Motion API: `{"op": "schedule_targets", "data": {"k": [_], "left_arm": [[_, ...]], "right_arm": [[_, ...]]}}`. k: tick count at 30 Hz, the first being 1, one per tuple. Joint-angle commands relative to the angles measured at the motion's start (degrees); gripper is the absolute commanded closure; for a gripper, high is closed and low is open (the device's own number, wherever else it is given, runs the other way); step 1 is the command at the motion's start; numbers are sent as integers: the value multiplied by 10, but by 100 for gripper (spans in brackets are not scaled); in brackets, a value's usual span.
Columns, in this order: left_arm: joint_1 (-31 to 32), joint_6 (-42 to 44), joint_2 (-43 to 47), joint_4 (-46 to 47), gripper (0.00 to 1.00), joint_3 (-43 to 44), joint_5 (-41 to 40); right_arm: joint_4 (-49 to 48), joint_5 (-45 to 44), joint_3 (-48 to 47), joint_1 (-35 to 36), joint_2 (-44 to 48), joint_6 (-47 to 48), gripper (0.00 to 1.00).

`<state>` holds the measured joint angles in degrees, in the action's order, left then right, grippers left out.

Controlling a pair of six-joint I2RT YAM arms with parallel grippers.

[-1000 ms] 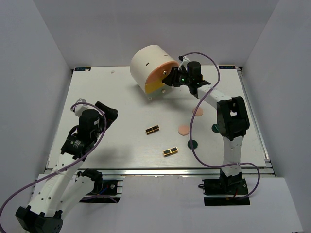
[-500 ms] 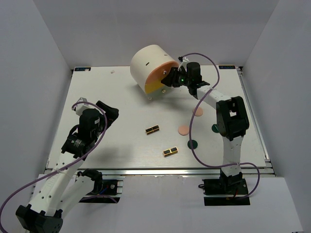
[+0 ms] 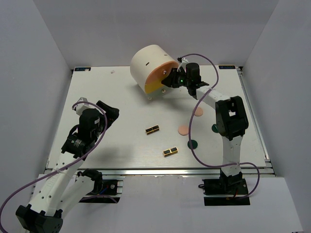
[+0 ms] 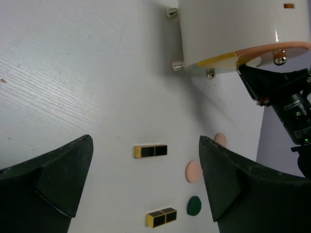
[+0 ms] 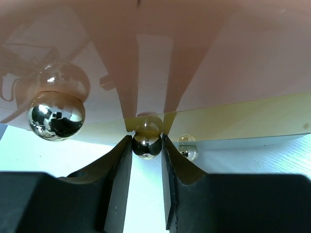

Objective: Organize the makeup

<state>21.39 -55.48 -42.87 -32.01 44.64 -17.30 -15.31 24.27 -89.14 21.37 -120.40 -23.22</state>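
- In the last second my right gripper (image 5: pixel 146 145) has closed a little at the face of the cream cylinder (image 3: pixel 148 65). Its fingers now pinch the small knob (image 5: pixel 146 141) from both sides.
- The knob sits low on the drawer fronts (image 5: pixel 218 58), where pink meets yellow. Nothing looks drawn out yet. My reading is that a pull comes next, to open a place for stowing.
- The makeup has not shifted and all of it lies loose on the table (image 3: pixel 107 87). One black-and-gold palette (image 3: pixel 152 129) is mid-table, and a second palette (image 3: pixel 170 151) lies nearer my bases.
- A peach disc (image 3: pixel 183 129) lies beside them, and another peach disc (image 3: pixel 198 111) is close to my right arm. There is a green disc (image 3: pixel 193 144) and a further green disc (image 3: pixel 214 128).
- My left gripper (image 4: pixel 146 177) is spread wide and empty, hovering well apart from the pieces.
- The knob is a mirror-bright metal ball, likely slippery. A larger knob (image 5: pixel 56 114) sits to its left. The drawer fronts are glossy and reflect my fingers.
- The table is white with a fine grain. The palettes are flat rectangles, and the discs are thin and matte.
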Motion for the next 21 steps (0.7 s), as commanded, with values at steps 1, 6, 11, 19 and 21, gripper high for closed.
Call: {"op": "schedule_targets", "data": {"k": [1, 6, 11, 19, 21], "left_arm": [[1, 8, -1, 25, 2, 4, 25], [0, 41, -35, 117, 2, -25, 134], [1, 72, -116, 170, 2, -33, 243], [33, 185, -226, 167, 2, 3, 299], [56, 222, -243, 187, 2, -1, 300]], "right_arm": [[-22, 3, 10, 2, 17, 21, 84], [-33, 13, 124, -10, 93, 23, 86], [-40, 12, 215, -19, 177, 24, 81], [-30, 3, 284, -23, 233, 27, 69], [-28, 4, 281, -23, 232, 30, 61]]}}
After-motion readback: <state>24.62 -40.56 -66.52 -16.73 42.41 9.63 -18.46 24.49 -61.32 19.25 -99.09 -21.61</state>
